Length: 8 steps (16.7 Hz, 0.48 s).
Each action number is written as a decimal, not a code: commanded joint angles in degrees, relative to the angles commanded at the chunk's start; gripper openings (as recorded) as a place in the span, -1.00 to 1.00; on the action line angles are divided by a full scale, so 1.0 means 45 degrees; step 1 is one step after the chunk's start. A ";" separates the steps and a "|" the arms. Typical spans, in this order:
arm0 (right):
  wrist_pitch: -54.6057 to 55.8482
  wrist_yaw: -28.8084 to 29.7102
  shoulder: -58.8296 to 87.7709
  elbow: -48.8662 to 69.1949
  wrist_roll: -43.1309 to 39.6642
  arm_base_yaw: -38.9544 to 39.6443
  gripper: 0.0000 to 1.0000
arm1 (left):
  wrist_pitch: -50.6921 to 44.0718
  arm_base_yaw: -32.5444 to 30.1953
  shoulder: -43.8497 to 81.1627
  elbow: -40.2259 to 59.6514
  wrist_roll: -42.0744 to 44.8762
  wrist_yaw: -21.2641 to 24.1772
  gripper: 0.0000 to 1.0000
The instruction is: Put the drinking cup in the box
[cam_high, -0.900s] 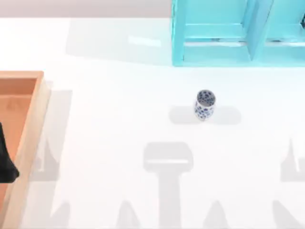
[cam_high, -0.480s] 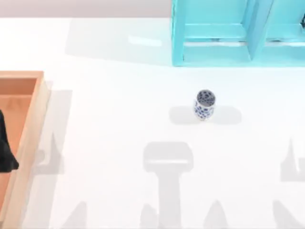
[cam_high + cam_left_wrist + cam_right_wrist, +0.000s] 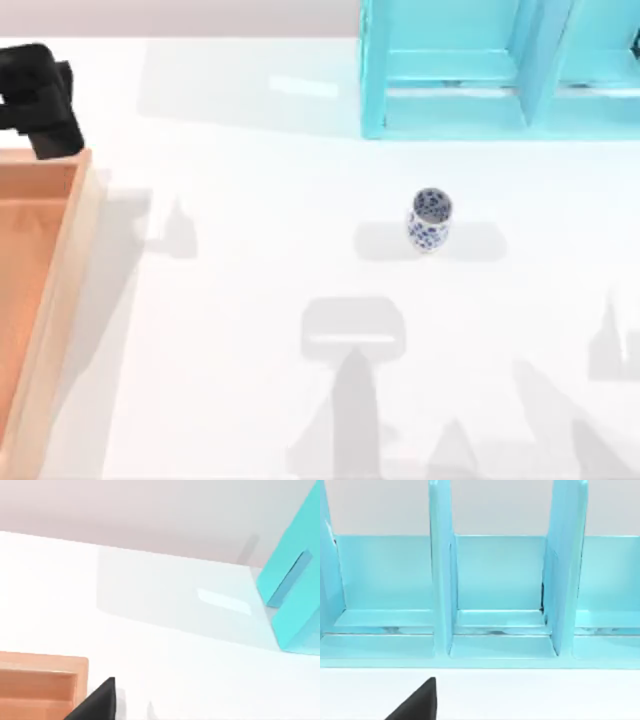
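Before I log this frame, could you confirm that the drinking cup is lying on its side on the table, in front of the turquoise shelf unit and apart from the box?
Not quite: the drinking cup stands upright, its open mouth facing up, as the top view shows. The rest holds: it is on the table, in front of the turquoise shelf unit and well apart from the box.

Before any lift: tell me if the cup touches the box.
Apart. The top view shows the cup standing mid-table with bare white table between it and the box at the left edge.
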 joint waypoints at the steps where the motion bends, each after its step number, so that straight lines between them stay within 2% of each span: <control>1: 0.0000 0.0000 0.0000 0.0000 0.0000 0.0000 1.00 | -0.0690 -0.0378 0.1514 0.1398 -0.0390 -0.0076 1.00; 8: 0.0000 0.0000 0.0000 0.0000 0.0000 0.0000 1.00 | -0.5956 -0.3118 1.1777 1.0655 -0.2989 -0.0709 1.00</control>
